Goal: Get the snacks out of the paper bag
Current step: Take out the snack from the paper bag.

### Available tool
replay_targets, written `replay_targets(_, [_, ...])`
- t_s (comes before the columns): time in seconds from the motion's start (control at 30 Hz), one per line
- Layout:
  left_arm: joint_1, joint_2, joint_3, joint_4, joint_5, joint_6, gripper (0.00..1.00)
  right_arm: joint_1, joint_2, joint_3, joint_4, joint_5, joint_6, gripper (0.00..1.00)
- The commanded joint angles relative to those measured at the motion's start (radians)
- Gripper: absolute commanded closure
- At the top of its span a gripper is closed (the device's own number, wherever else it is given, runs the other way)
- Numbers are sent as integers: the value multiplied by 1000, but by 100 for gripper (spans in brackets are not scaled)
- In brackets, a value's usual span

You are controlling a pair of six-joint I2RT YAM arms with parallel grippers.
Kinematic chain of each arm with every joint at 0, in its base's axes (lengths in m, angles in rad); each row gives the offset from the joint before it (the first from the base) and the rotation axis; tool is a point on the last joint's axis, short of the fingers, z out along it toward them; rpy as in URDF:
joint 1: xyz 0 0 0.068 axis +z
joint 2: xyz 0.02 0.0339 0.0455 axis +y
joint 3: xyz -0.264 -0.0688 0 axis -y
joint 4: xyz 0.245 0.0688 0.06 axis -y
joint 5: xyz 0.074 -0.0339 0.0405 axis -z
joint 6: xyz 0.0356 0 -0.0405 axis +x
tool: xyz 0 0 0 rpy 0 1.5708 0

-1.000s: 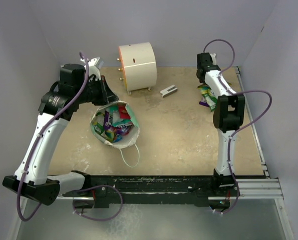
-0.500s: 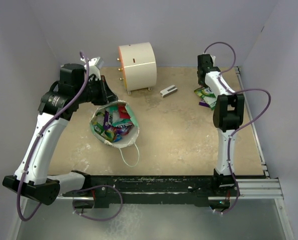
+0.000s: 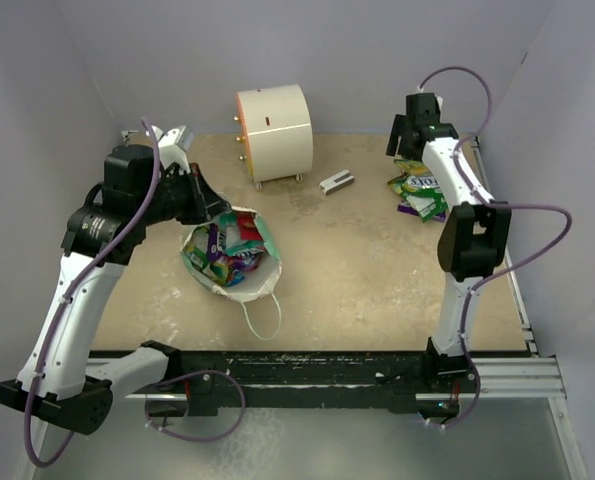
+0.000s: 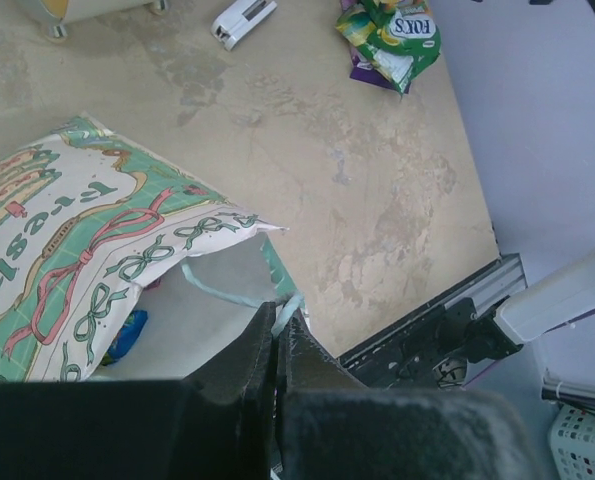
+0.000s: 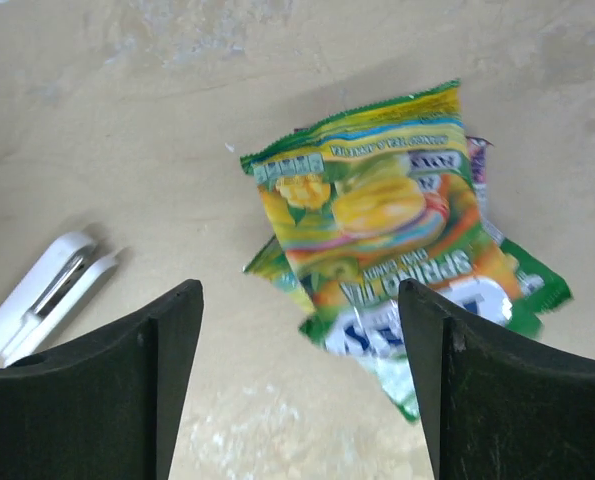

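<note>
Pinching the handle of the paper bag, the left pincer is closed; the right pincer hangs wide open, empty, above snacks.

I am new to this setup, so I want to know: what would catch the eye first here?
The mint-green paper bag, left of centre, brims with bright snacks; the left tool pinches its handle. At far right, the open right tool hovers over a loose pile of packets.

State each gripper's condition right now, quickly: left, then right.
Left gripper: fingers closed on the paper bag handle.
Right gripper: open, empty, above the snacks.
</note>
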Motion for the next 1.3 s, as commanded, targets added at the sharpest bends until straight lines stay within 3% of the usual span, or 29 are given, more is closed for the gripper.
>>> replay_targets(0.0, [0,-50,-32,83,21,-75,100,23,-208,-87,-2,-78,15,18])
replay_targets(0.17, [0,-75,-78,119,39,-127,100,90,-390,-307,71,-307,-39,18])
replay_targets(0.27, [0,-84,-117,138,61,-158,100,202,-522,-444,127,-434,-99,18])
replay_targets(0.53, [0,-125,-199,177,144,-230,100,594,-830,-738,352,-523,-118,20])
replay_targets(0.77, [0,-142,-189,164,177,-244,100,878,-991,-893,566,-531,-316,23])
replay_targets(1.0, [1,-131,-166,171,199,-245,100,1066,-898,-907,656,-423,-544,36])
replay_targets(1.1, [0,-125,-153,163,197,-242,100,1089,-803,-919,774,-321,-579,45])
replay_targets(1.27, [1,-124,-141,161,200,-249,100,1099,-619,-890,899,-130,-679,47])
